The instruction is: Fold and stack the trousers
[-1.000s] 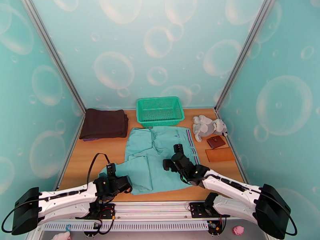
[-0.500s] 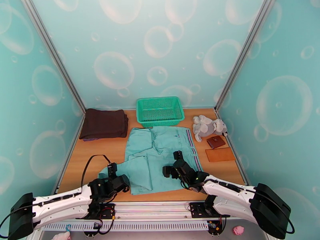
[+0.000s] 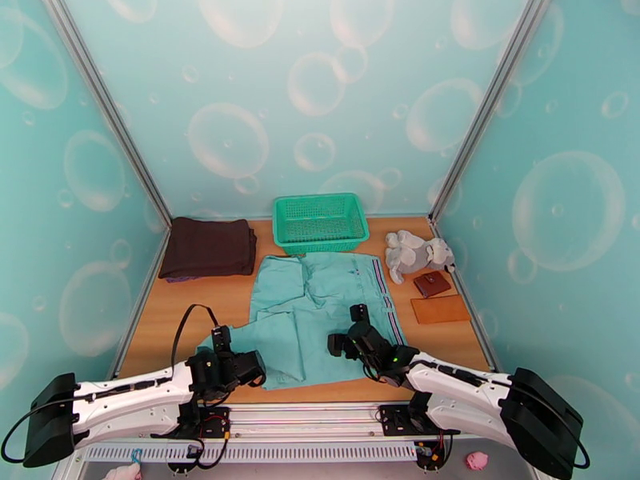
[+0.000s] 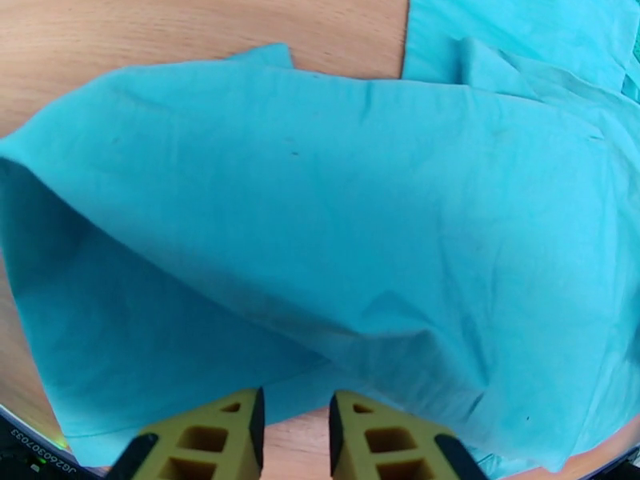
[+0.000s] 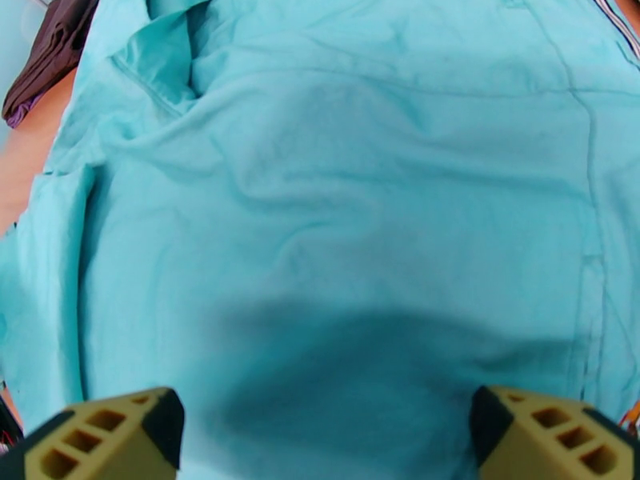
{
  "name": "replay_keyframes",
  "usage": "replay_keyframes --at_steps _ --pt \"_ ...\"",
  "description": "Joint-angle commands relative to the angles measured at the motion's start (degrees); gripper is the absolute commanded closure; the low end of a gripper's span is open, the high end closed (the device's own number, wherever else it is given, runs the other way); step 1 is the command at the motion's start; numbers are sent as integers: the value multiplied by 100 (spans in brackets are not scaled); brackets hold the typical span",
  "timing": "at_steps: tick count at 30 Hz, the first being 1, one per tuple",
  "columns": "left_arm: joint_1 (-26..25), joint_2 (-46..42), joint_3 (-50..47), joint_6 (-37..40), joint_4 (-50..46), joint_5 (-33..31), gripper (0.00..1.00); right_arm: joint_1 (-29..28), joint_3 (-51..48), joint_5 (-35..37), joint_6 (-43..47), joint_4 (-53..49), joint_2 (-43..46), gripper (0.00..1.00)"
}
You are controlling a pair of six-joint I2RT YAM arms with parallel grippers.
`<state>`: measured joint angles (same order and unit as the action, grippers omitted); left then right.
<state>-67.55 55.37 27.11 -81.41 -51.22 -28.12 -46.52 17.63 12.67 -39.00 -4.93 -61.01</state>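
The light teal trousers (image 3: 320, 314) lie spread on the wooden table, striped waistband toward the right, and a folded leg reaches toward the near left. My left gripper (image 3: 240, 363) is low at that near-left hem. In the left wrist view its yellow fingers (image 4: 216, 434) stand close together with a narrow gap. Bare wood shows in the gap, and the trousers' hem (image 4: 320, 234) lies just ahead. My right gripper (image 3: 348, 331) hovers over the trousers' middle. In the right wrist view its fingers (image 5: 112, 434) are spread wide above the cloth (image 5: 336, 202).
A green basket (image 3: 320, 222) stands at the back centre. A dark brown folded garment (image 3: 210, 246) lies back left. At the right are a grey plush toy (image 3: 416, 254), a small brown wallet (image 3: 432, 283) and a flat tan piece (image 3: 440, 310). Walls close three sides.
My left gripper's fingers have come closer together, and it has shifted slightly at the hem. My right gripper has drawn a little nearer the front edge, still wide open.
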Motion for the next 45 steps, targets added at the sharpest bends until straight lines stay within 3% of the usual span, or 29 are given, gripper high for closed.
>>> replay_keyframes --at_steps 1,9,13,17,19,22,23,25,28,32,34,37,41,45 --pt "-11 -182 -389 -157 289 139 60 4 -80 78 -106 -8 86 1" --pt "263 -81 -658 -119 732 212 54 5 -103 4 -79 40 73 1" --pt "582 461 -838 -67 1249 674 50 7 -85 -60 -98 59 100 1" --pt "589 1003 -853 -144 1338 912 51 -6 -21 -131 -73 -24 180 1" --pt "575 1094 -862 -175 1377 964 63 -6 -5 -165 -37 -17 253 1" --pt "524 1032 -894 -229 1370 997 95 -5 13 -184 14 -32 305 1" --pt "515 968 -894 -235 1338 1001 100 3 21 -179 36 -50 312 1" --pt "475 781 -870 -290 1190 952 100 7 21 -180 65 -70 319 1" --pt "363 366 -410 -521 301 474 100 29 -27 -178 60 -9 299 0" --pt "401 -268 754 -847 -1522 -580 100 144 -109 -258 3 130 173 1" --pt "468 -525 1284 -784 -1907 -1103 100 214 -138 -338 -64 203 72 1" --pt "540 -754 2284 -1281 -2968 -1970 100 236 -104 -266 -204 113 -27 1" --pt "1031 -1553 2870 -1014 -2865 -3213 100 352 -227 -247 -378 174 45 1" --pt "1575 -2411 2998 494 -2090 -4410 100 628 -412 -415 -390 330 94 1"
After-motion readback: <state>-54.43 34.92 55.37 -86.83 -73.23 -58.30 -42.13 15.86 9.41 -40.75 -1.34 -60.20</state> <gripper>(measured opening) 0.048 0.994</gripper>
